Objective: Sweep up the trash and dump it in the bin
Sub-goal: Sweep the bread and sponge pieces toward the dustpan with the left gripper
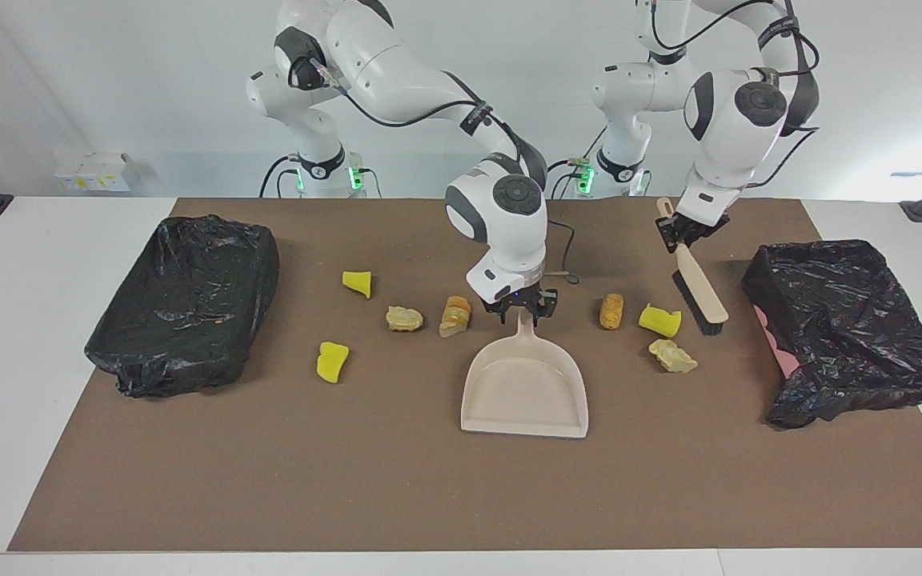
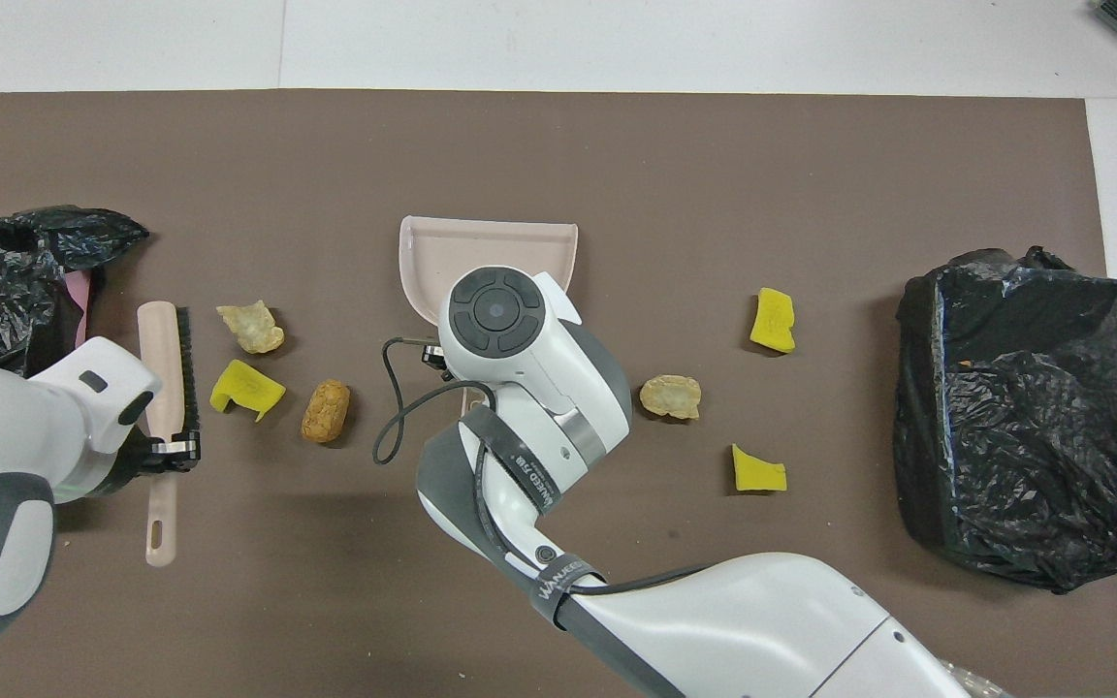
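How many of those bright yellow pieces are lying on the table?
3. One yellow piece lies beside the brush, toward the left arm's end. Two lie toward the right arm's end: one nearer the robots, one farther. None seems hidden.

Right gripper [image 1: 523, 310] is closing on the dustpan [image 1: 525, 388] handle; left gripper [image 1: 681, 236] holds the brush [image 1: 701, 292].
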You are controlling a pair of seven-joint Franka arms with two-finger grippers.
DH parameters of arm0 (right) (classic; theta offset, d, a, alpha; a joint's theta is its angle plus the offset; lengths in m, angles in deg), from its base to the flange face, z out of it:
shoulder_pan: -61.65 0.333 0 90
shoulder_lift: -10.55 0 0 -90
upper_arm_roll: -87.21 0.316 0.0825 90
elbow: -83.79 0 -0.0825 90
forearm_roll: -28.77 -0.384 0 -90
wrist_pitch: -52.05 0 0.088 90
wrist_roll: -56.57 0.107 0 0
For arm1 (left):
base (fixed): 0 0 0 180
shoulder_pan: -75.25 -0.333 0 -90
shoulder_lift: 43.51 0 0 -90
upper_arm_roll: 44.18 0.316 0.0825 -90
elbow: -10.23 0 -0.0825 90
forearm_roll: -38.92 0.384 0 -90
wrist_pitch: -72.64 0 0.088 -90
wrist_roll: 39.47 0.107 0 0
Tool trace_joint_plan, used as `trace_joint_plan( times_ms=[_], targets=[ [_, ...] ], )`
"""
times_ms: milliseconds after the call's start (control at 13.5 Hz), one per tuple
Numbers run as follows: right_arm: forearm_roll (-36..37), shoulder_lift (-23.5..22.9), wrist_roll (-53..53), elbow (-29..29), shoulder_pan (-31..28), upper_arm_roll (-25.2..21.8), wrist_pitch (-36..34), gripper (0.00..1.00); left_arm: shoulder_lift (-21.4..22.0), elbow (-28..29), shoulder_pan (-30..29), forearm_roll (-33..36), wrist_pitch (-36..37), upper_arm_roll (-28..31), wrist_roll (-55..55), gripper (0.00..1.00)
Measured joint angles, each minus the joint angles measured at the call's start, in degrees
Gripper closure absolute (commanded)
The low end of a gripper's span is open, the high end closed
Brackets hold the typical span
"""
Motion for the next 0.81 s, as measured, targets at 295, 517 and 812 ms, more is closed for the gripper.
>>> trace_joint_plan(
  times_ms=[295, 517, 812],
  targets=[
    [0.18, 0.57, -0.89, -0.23, 0.00, 0.01, -0.01, 1.00, -0.96, 1.61, -6.82, 0.01, -4.12, 0.03, 7.46, 1.00],
    [0.26, 2.50, -6.08, -0.27, -0.18, -0.20, -0.61, 1.00, -2.81, 3.73, -7.12, 0.01, -8.75, -0.50, 8.09, 1.00],
    [1.46, 4.74, -17.74, -0.40, -1.43, -0.39, -4.54, 1.00, -7.60, 4.09, -4.57, 0.01, -13.97, -1.44, 8.09, 1.00]
  ],
)
